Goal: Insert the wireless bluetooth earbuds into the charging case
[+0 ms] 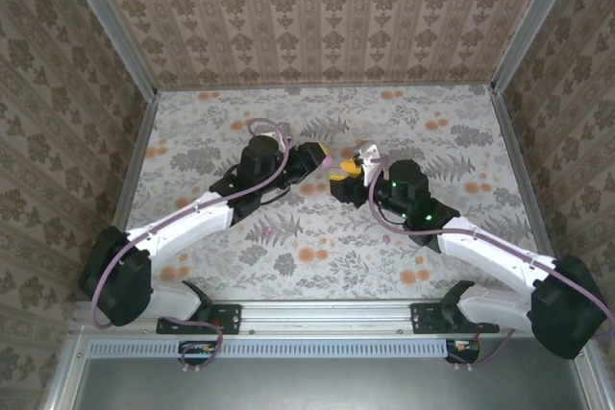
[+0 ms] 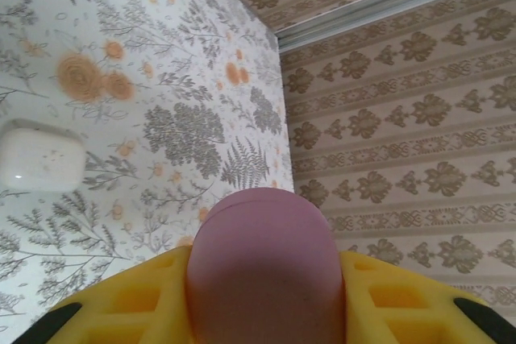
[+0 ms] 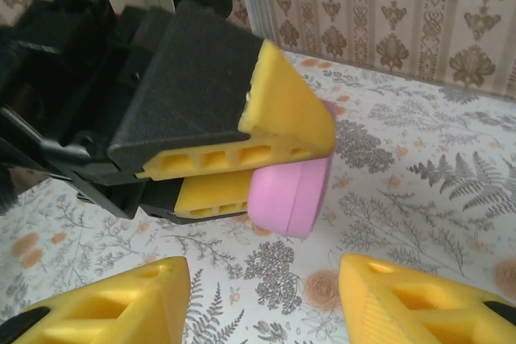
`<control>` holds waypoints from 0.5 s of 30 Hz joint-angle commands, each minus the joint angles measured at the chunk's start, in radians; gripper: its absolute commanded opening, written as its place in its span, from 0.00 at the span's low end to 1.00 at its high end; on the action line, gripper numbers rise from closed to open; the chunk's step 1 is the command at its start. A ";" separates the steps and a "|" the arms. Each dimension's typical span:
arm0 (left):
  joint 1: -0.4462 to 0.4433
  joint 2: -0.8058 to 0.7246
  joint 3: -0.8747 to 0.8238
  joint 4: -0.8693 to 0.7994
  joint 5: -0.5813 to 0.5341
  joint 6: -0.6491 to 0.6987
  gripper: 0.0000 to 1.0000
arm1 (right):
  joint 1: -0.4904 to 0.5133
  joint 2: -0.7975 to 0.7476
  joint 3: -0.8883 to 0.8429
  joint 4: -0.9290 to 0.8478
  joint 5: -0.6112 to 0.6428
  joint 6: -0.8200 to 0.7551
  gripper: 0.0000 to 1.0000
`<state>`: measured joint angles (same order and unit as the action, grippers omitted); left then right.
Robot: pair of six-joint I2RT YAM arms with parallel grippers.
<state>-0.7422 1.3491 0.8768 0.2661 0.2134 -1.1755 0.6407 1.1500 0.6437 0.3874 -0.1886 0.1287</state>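
Pink case (image 3: 290,195) pinched between the two yellow fingers (image 3: 282,114) of the left gripper (image 1: 321,156), held up above the table (image 1: 452,151), round end poking out past the finger tips toward the right. Just right of it, across a small gap, the right gripper (image 3: 264,279), its own yellow fingers apart with nothing between them, pointing at the pink case and not touching it. White case (image 2: 40,155) lying flat on the table, near the two gripper tips. Left arm (image 1: 192,218) reaching from the near left corner toward the middle of the table, bent at the elbow, tip turned to the right. Right arm (image 1: 480,242) reaching from the near right corner toward the middle, tip turned to the left, both tips facing each other. By count: two arms, two grippers, one pink case, one white case.
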 commanded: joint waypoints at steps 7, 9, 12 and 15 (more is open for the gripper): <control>-0.012 -0.049 0.037 0.094 0.011 -0.001 0.30 | 0.043 0.113 0.071 0.199 0.107 -0.194 0.52; -0.013 -0.053 0.039 0.096 0.012 0.005 0.31 | 0.043 0.124 0.078 0.231 0.111 -0.199 0.52; -0.013 -0.054 0.042 0.096 0.016 0.011 0.30 | 0.043 0.136 0.088 0.273 0.106 -0.185 0.52; -0.012 -0.053 0.043 0.105 0.026 0.011 0.30 | 0.042 0.156 0.108 0.278 0.118 -0.169 0.50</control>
<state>-0.7467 1.3178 0.8825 0.3351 0.2146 -1.1751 0.6785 1.2896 0.7063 0.5842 -0.0895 -0.0307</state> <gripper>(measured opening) 0.389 0.499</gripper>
